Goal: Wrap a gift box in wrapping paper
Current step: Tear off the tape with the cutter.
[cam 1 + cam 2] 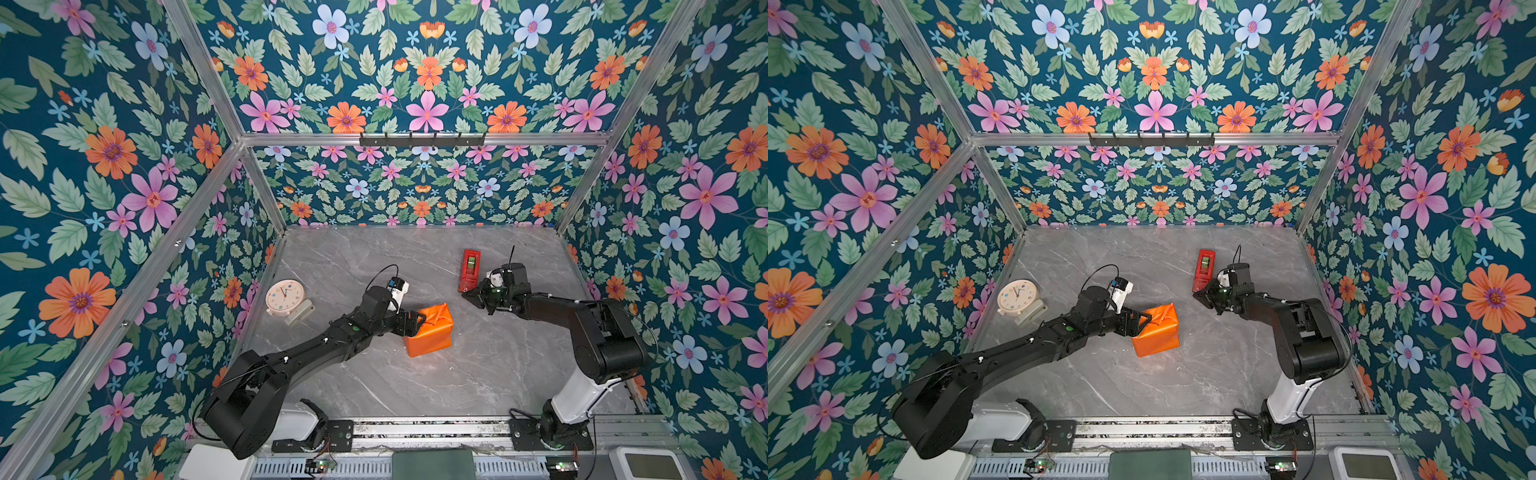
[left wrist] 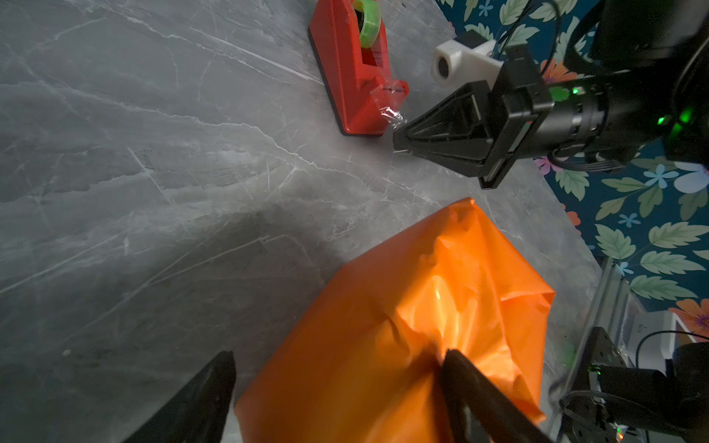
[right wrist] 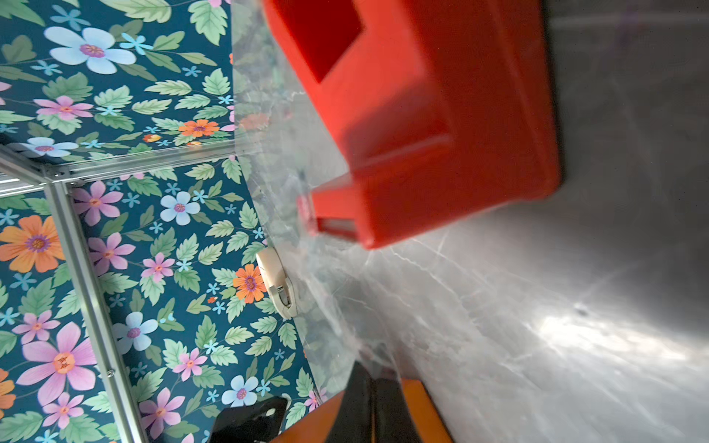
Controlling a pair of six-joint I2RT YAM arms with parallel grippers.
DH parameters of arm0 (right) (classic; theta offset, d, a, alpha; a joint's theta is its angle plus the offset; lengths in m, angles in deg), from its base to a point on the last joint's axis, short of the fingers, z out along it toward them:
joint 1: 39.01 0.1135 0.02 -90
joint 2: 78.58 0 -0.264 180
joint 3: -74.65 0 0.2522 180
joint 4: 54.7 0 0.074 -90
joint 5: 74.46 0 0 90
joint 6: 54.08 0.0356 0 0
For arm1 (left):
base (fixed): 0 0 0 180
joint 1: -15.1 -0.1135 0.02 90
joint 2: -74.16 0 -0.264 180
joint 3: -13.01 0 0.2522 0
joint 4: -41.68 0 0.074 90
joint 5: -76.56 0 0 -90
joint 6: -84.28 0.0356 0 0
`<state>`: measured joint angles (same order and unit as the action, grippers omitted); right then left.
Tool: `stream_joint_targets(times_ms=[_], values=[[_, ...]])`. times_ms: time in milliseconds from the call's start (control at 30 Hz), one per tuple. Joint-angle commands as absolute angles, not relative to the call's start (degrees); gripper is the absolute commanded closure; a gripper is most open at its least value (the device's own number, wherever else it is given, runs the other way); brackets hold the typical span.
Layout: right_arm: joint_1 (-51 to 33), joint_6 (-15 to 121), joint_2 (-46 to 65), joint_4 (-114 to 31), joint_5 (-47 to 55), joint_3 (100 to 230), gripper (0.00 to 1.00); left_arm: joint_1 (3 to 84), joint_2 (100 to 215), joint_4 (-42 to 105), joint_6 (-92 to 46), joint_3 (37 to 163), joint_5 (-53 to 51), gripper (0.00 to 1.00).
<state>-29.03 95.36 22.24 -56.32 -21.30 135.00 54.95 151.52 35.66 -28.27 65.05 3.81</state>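
Top views come first. In both top views the glossy orange wrapping paper (image 1: pixel 430 332) (image 1: pixel 1156 332) sits as a closed parcel near the middle of the grey marble-patterned tabletop (image 1: pixel 478 374), with the gift box hidden inside it. The black left gripper (image 1: pixel 417 324) meets the parcel's nearest end. The black right gripper (image 1: pixel 467 296) points at the near end of the narrow red plastic tape dispenser (image 1: pixel 471 269), well apart from the parcel. A round cream alarm clock (image 1: pixel 284 297) sits near the left wall. The walls are dark teal floral paper on an aluminium frame, with a black hook rail (image 1: pixel 422 139) across the back.

Left wrist view: the left gripper (image 2: pixel 337 354) stands wide open. One of its fingers (image 2: pixel 472 387) presses the crumpled end fold, and the other hangs over bare table beside the parcel. Across the smooth, veined stone the right gripper (image 2: pixel 399 134) is pinched onto clear tape (image 2: pixel 391 115) coming off the dispenser's cutter. The wrapping looks nearly done, and the step in hand appears to be fetching tape to seal this fold.

Right wrist view: the tape dispenser (image 3: pixel 441 115) looms in the upper middle of the frame, and the clear tape (image 3: pixel 326 307) stretches from it to the closed fingertips. The next move likely calls for drawing out enough tape, tearing it on the cutter without dragging the dispenser, then carrying it to the pinned fold.
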Motion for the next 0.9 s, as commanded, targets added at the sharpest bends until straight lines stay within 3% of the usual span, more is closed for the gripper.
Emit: stream_joint_targets(times_ms=[0, 533, 867], values=[[-29.6, 94.5, 23.9, -58.4, -19.0, 133.5, 1.00, 55.1, 152.0, 26.5, -26.5, 64.5, 2.8, 0.14], [-33.5, 91.5, 28.0, -54.4, -12.3, 134.3, 1.00, 55.2, 151.9, 26.4, -26.6, 64.5, 2.8, 0.14], [-33.0, 85.5, 7.4, -55.0, -21.3, 126.0, 1.00, 55.1, 152.2, 26.4, -26.6, 64.4, 2.6, 0.14]])
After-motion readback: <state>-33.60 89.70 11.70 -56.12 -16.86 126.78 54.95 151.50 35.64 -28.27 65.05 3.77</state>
